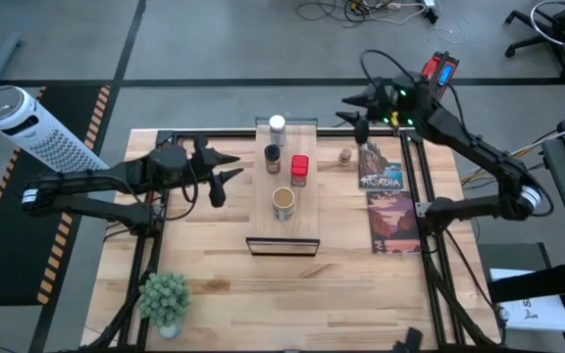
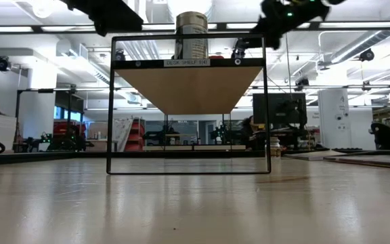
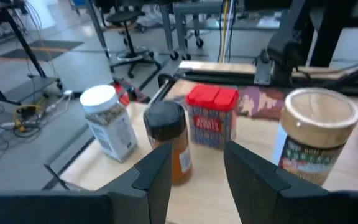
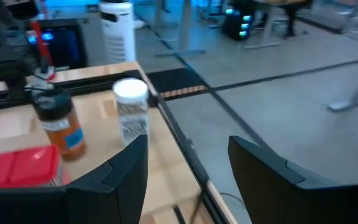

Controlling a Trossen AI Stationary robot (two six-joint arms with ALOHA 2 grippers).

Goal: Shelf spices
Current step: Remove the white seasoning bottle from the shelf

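1. The shelf (image 1: 284,231) stands near the middle of the tabletop (image 1: 214,265), running from the far edge toward the near edge; the low view shows it raised on a thin dark frame.
2. All four spices stand on the shelf. The white-capped jar (image 1: 277,126) is at the shelf's far end. The black-lidded jar (image 1: 273,157) is next, toward the near end. The red tin (image 1: 299,170) stands just beside it on the shelf's right side. The tan-topped round jar (image 1: 282,201) is nearest the shelf's near end. All are upright and apart from one another.
3. The left pincer (image 1: 231,169) hovers just left of the shelf, level with the black-lidded jar and red tin. Its fingers (image 3: 157,177) stand narrow and hold nothing.
4. The right pincer (image 1: 348,110) hovers over the far edge of the tabletop, right of the shelf's far end. Its fingers (image 4: 126,165) stand partly apart and hold nothing.
5. A flat printed game box (image 1: 385,196) lies along the tabletop's right edge. A small brown object (image 1: 345,156) sits between it and the shelf.
6. A small potted plant (image 1: 165,299) stands at the near left corner of the tabletop.
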